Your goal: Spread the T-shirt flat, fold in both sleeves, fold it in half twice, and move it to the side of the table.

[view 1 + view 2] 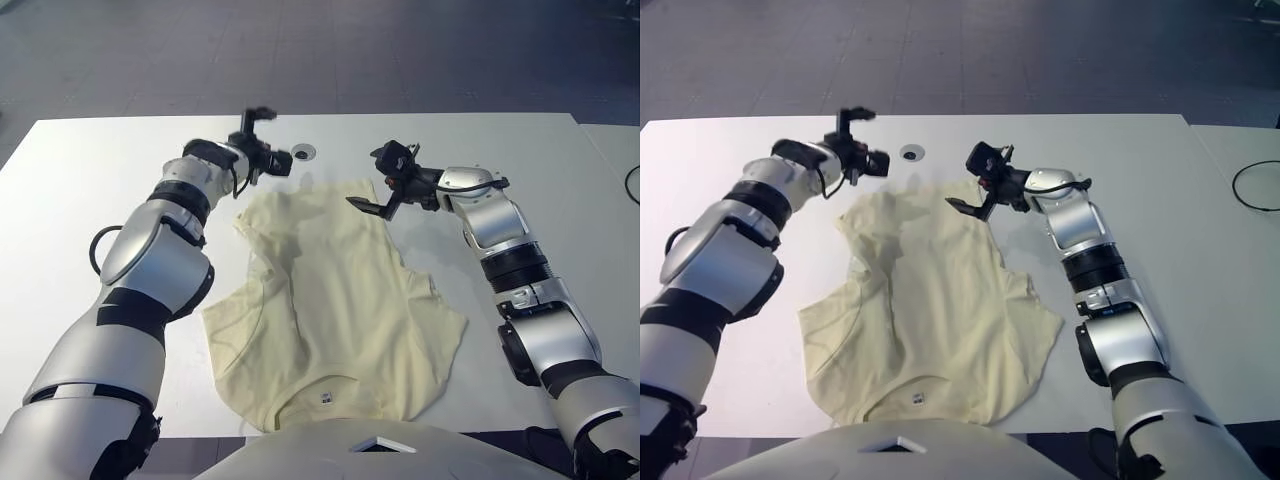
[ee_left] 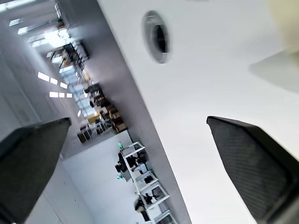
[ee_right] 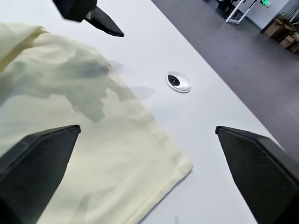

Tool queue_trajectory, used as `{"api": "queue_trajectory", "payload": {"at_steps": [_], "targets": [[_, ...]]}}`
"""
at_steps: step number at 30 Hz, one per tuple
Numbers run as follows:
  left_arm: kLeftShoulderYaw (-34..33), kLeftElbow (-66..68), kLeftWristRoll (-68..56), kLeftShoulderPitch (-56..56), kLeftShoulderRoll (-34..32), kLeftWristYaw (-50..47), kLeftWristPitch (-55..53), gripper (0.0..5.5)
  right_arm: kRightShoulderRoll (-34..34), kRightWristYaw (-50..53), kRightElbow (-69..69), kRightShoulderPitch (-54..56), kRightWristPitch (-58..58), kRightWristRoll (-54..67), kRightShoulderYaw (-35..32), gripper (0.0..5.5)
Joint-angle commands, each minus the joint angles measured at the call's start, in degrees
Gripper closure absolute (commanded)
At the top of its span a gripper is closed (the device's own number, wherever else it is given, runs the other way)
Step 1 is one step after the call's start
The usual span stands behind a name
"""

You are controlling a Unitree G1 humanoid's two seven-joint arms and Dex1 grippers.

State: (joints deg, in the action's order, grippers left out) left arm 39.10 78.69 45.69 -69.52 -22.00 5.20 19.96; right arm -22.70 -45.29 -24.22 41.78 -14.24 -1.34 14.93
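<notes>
Fabric of the pale yellow T-shirt [image 1: 330, 310] lies rumpled on our white desk [image 1: 80, 170]. Its collar and label sit at 6 o'clock nearest us, the hem is at 12 o'clock, and the sleeves spill out toward 8 and 4 o'clock. Our left fingers [image 2: 252, 158] hang spread wide apart and hold nothing, over the desk at about 11 o'clock from the shirt, beside its far left hem corner. Our right fingers [image 3: 261, 163] are likewise parted and empty, hovering over the far right hem corner at about 1 o'clock. Between the two, past the hem at 12 o'clock, we see a round grommet [image 1: 303, 152] set into the desk.
</notes>
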Motion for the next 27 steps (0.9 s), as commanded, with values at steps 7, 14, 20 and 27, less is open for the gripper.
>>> {"api": "queue_trajectory", "payload": {"at_steps": [7,14,20,27], "targets": [[-24.88,-15.76,-23.62,0.18,-10.35,6.78,-4.54,0.1,6.45,15.54,-31.76,12.16,12.91,-5.26,-3.1,0.12],[-33.2,-44.16,-28.12,16.2,-15.83,10.56,-20.94,0.1,5.08,18.45,-45.83,13.53,15.89,-9.43,-2.57,0.12],[-37.14,-60.05,-28.45,23.79,-16.4,12.08,-32.12,0.1,4.65,23.04,-50.4,12.23,15.34,-11.38,-3.48,0.12],[-36.97,-64.53,-28.48,25.75,-14.36,12.61,-36.24,0.1,3.73,24.35,-48.79,15.33,18.21,-7.59,-8.82,0.12]]}}
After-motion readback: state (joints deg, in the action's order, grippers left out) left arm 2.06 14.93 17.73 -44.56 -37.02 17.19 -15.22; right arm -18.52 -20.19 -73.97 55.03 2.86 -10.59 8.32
